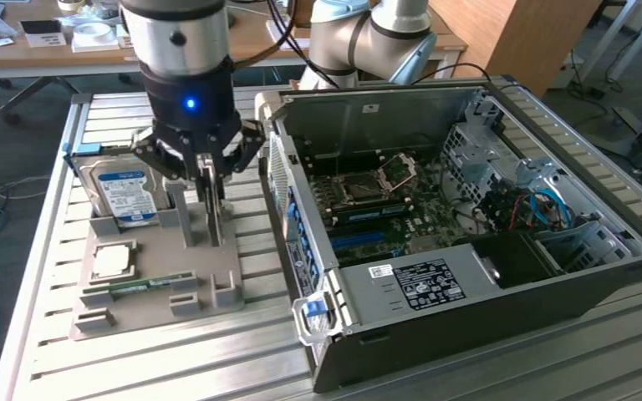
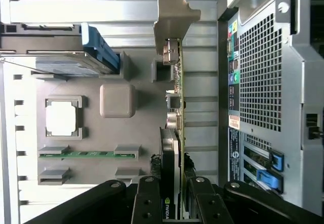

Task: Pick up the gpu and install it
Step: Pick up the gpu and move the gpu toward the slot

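The gpu stands on edge at the grey holder tray, its pale metal end bracket pointing away from the wrist. My gripper comes straight down over it, a black finger pressed against each face of the card. In the exterior view the gripper hangs over the tray, just to the left of the open computer case, with the gpu a thin upright strip between the fingers. Whether the card still rests in its tray slot I cannot tell.
The tray also holds a blue-labelled hard drive, a square processor and a narrow green memory stick. The case lies open with its motherboard exposed. Everything sits on a slatted metal table. A second arm's base stands behind.
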Controlling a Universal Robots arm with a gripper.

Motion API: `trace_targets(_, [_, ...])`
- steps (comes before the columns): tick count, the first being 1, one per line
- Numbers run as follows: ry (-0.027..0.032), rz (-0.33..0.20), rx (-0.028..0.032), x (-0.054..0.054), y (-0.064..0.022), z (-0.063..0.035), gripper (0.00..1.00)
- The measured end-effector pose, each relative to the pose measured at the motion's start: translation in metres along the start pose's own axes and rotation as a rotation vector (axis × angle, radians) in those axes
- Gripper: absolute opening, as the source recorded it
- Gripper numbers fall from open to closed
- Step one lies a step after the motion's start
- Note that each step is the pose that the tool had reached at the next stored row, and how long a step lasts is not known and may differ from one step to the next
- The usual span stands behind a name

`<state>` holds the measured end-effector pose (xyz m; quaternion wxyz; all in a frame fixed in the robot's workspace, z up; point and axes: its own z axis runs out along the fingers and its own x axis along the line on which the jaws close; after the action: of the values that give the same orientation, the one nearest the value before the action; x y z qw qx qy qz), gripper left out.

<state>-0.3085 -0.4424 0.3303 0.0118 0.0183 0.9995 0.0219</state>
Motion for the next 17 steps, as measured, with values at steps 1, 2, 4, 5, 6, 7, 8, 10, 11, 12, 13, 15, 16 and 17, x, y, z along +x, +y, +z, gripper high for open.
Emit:
trace_targets(1, [-0.0001,0.000,-0.0001,0.000,0.0002,-0.0041,0.27])
trace_targets(2, [0.0000,0.000,0.0000,0.000,0.0004,-0.0083,0.27])
trace_targets(4, [0.0000,0.000,0.0000,0.000,0.0007,-0.0163,0.27])
trace_targets(5, [-0.0001,0.000,0.0000,0.000,0.0009,-0.0199,0.27])
trace_targets(6, [0.0000,0.000,0.0000,-0.001,0.0010,-0.0237,0.27])
trace_targets(7, [-0.0001,0.000,0.0000,-0.001,0.0012,-0.0276,0.27])
trace_targets(8, [0.0000,0.000,0.0000,-0.001,0.0014,-0.0314,0.27])
trace_targets(10, [-0.0001,0.000,0.0000,-0.001,0.0017,-0.0381,0.27])
trace_targets(11, [-0.0001,0.000,0.0000,-0.001,0.0018,-0.0413,0.27])
trace_targets(12, [0.0000,0.000,0.0000,-0.001,0.0020,-0.0449,0.27])
trace_targets(13, [0.0000,0.000,0.0000,-0.001,0.0021,-0.0481,0.27])
trace_targets(15, [0.0000,0.000,0.0000,-0.001,0.0024,-0.0540,0.27])
trace_targets(16, [0.0000,0.000,0.0000,-0.001,0.0025,-0.0572,0.27])
trace_targets(17, [0.0000,0.000,0.0000,-0.001,0.0027,-0.0606,0.27])
